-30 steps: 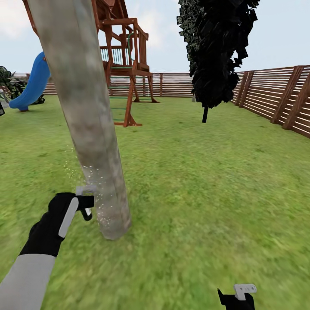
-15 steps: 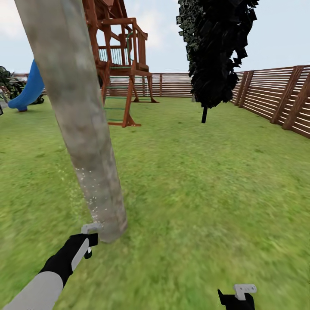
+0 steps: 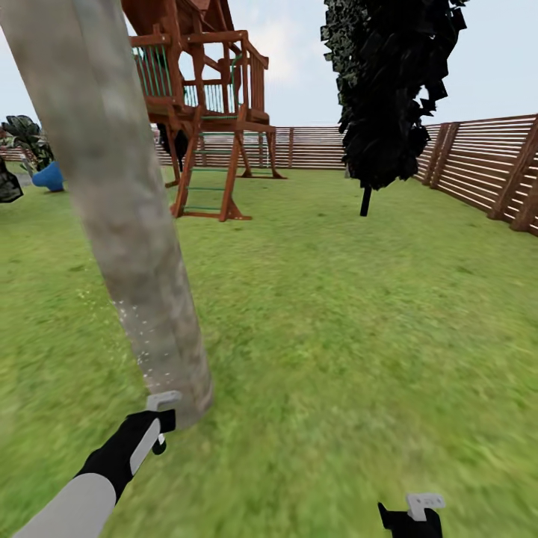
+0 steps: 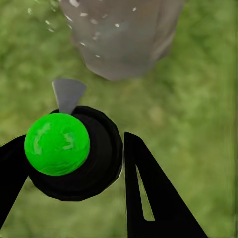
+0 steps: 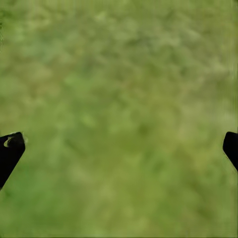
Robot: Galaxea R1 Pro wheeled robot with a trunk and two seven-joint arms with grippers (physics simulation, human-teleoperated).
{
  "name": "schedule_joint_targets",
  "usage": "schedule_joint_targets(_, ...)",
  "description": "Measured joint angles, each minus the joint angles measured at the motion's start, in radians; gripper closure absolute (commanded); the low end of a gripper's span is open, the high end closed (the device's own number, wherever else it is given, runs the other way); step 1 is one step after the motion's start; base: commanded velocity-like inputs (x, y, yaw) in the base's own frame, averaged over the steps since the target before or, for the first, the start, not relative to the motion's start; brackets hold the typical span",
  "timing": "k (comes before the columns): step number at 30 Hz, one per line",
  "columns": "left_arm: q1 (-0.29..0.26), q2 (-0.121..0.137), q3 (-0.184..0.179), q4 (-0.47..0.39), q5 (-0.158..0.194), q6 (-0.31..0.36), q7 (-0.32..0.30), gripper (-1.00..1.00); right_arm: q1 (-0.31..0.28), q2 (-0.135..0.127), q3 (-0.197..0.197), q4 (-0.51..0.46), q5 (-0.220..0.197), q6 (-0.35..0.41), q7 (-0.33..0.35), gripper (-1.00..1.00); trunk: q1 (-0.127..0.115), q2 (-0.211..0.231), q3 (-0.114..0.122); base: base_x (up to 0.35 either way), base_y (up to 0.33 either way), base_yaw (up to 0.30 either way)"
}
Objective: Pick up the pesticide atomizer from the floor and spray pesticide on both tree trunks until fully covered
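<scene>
In the left wrist view my left gripper (image 4: pixel 74 161) is shut on the pesticide atomizer (image 4: pixel 57 144), a round black body with a bright green ball on top. Its grey nozzle (image 4: pixel 68 94) points at the foot of a tree trunk (image 4: pixel 121 37). In the head view this thick, mottled grey-brown trunk (image 3: pixel 119 224) leans across the left side, and my left gripper (image 3: pixel 155 432) sits right at its base. White pesticide specks (image 3: pixel 138 340) dot the lower trunk. My right gripper (image 3: pixel 411 517) hangs low at the right, open over bare grass (image 5: pixel 119 109).
A wooden playset (image 3: pixel 202 97) with a ladder stands behind the trunk. An all-black tree (image 3: pixel 388 90) rises at the back right. A slatted wooden fence (image 3: pixel 478 168) runs along the right and far side. Open lawn (image 3: pixel 336 321) stretches to the right of the trunk.
My left gripper has dropped with the atomizer from partway up the lower trunk to its base. The head view has swung, so the playset and black tree sit further right.
</scene>
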Motion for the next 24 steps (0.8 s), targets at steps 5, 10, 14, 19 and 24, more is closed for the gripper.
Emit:
schedule_joint_targets(5, 0.000, -0.013, 0.000, 0.000, -0.005, 0.000, 0.000, 1.00, 0.000, 0.000, 0.000, 0.000, 0.000, 0.000, 0.001, -1.00, 0.000, 0.000, 0.000, 0.186, -0.232, 0.181)
schedule_joint_targets(10, 0.000, -0.017, 0.000, 0.000, -0.004, 0.000, 0.000, 1.00, 0.000, 0.000, 0.000, 0.000, 0.000, 0.000, 0.001, -1.00, 0.000, 0.000, 0.000, 0.112, -0.249, 0.004)
schedule_joint_targets(14, 0.000, -0.018, 0.001, 0.000, -0.002, 0.000, 0.000, 1.00, 0.000, 0.000, 0.000, 0.000, 0.000, 0.000, 0.001, -1.00, 0.000, 0.000, 0.000, 0.003, -0.273, 0.071)
schedule_joint_targets(19, 0.000, -0.018, 0.001, 0.000, 0.000, 0.000, 0.000, 1.00, 0.000, 0.000, 0.000, 0.000, 0.000, 0.000, 0.001, -1.00, 0.000, 0.000, 0.000, 0.000, -0.274, 0.269)
schedule_joint_targets(24, 0.000, -0.018, 0.001, 0.000, 0.003, 0.000, 0.000, 1.00, 0.000, 0.000, 0.000, 0.000, 0.000, 0.000, 0.001, -1.00, 0.000, 0.000, 0.000, 0.000, -0.274, 0.269)
